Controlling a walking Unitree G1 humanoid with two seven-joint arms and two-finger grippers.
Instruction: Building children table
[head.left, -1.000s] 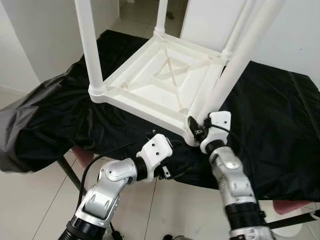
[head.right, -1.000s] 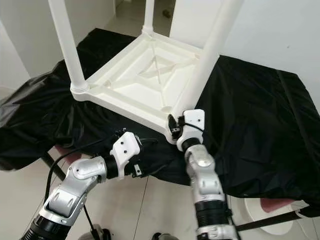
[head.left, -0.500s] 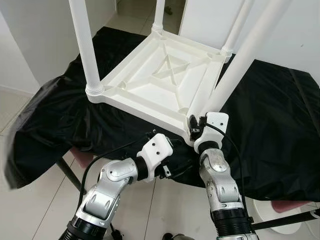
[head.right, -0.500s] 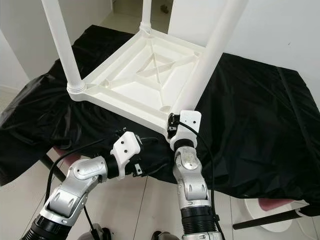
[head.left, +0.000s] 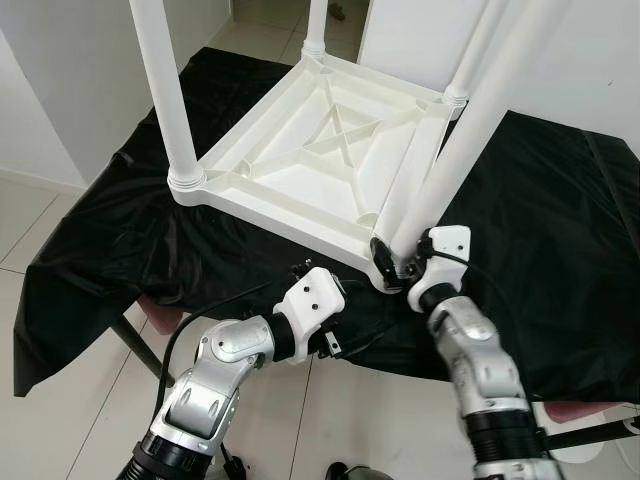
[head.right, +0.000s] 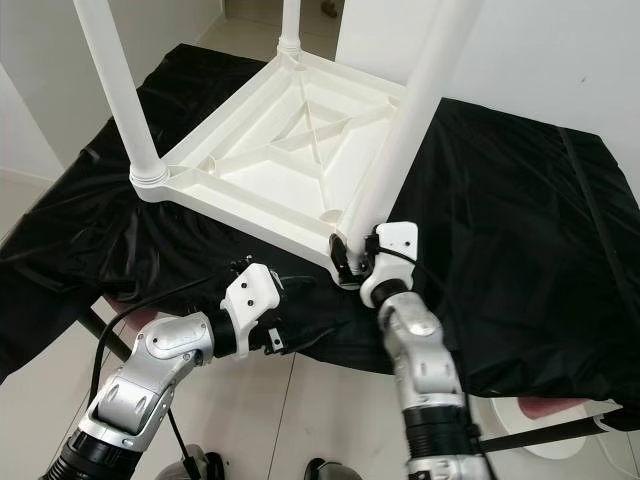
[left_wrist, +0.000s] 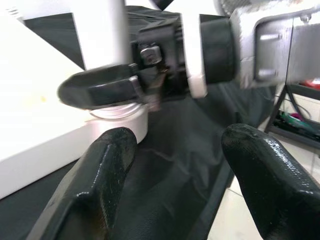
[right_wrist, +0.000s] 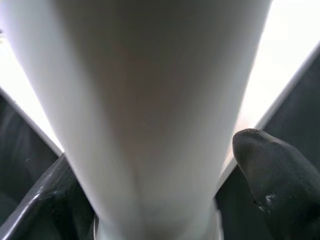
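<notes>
One white children's table (head.left: 330, 160) lies upside down on the one black-draped surface (head.left: 560, 250). Four white legs (head.left: 165, 100) stand up from its corners. Two pincers are near its closest corner: the right pincer (head.left: 392, 268) and the left pincer (head.left: 322, 345).

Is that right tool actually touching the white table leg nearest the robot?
Touching. In the right wrist view the table leg sits between the right tool's black fingers.

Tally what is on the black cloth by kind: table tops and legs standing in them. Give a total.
White table tops, upside down: 1
White legs, upright in the corners: 4
Total: 5
</notes>
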